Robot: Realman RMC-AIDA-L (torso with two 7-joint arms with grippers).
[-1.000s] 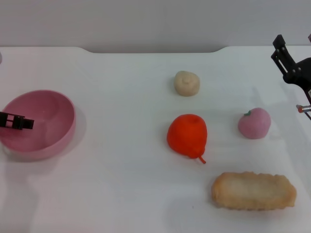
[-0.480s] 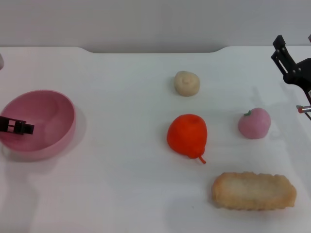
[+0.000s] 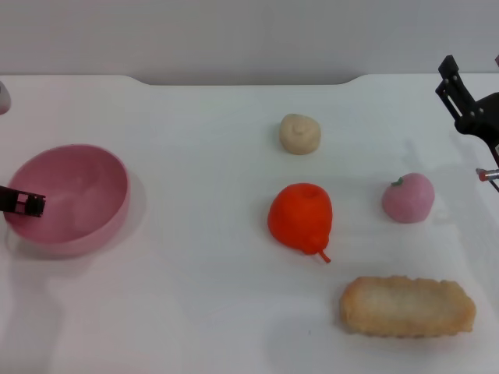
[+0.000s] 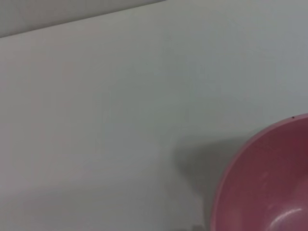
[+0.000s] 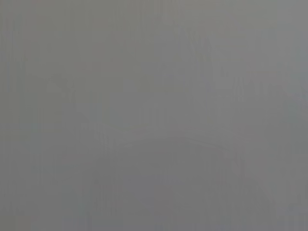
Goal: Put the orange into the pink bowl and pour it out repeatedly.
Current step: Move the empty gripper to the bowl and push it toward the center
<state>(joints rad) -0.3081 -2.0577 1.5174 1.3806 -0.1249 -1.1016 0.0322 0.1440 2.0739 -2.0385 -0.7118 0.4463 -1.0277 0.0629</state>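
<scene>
The orange (image 3: 301,216) lies on the white table near the middle, its stem toward the front. At the far left the pink bowl (image 3: 74,195) stands nearly upright with nothing in it; part of its rim (image 4: 240,163) also shows in the left wrist view. My left gripper (image 3: 22,202) comes in from the left edge and overlaps the bowl's left rim. Far from the orange, my right gripper (image 3: 472,78) hangs open and parked at the back right with nothing in it. The right wrist view is plain grey.
A beige bun (image 3: 300,133) sits behind the orange and a small pink peach-like fruit (image 3: 408,197) lies to its right. A long breaded piece (image 3: 407,306) lies at the front right. The table's back edge (image 3: 249,78) runs along the wall.
The bowl has tipped back from a lean toward upright and shifted slightly right. My left gripper has drawn back a little toward the left edge. The orange and right arm have not moved.
</scene>
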